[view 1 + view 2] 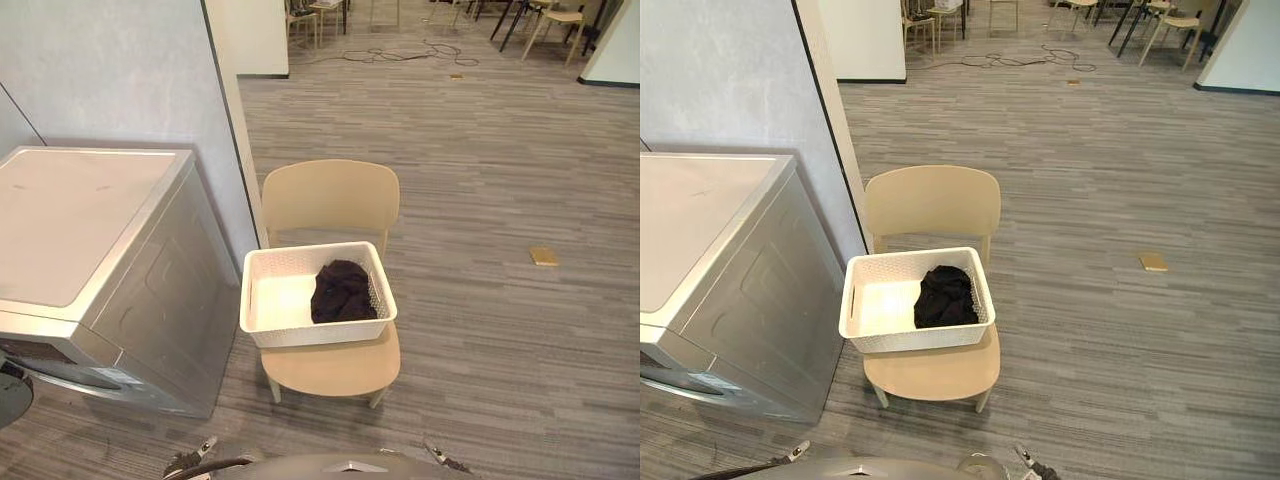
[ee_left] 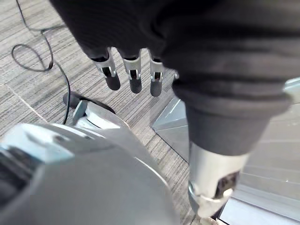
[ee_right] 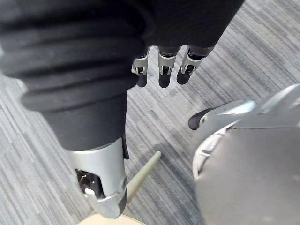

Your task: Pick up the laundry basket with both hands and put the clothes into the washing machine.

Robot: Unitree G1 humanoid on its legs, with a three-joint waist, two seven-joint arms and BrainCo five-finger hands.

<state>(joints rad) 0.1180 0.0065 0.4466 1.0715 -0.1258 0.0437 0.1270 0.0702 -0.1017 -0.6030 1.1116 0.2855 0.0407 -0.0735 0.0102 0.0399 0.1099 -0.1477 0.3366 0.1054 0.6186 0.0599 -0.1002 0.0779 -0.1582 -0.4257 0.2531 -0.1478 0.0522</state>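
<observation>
A white perforated laundry basket [image 1: 270, 330] stands on the seat of a beige chair [image 1: 330, 195] in front of me. Dark clothes [image 1: 342, 291] lie bunched in its right half. The silver washing machine [image 1: 90, 290] stands to the chair's left, against a grey wall. My left hand [image 2: 133, 70] hangs above the floor with its fingers straight and nothing in it. My right hand [image 3: 164, 65] also hangs with relaxed fingers, holding nothing, near a leg of the chair [image 3: 143, 176].
Grey striped carpet floor [image 1: 500, 320] spreads to the right of the chair. A small tan object [image 1: 544, 256] lies on it at the right. Chairs and tables [image 1: 555, 20] stand far back. A white wall corner [image 1: 250, 40] rises behind the washing machine.
</observation>
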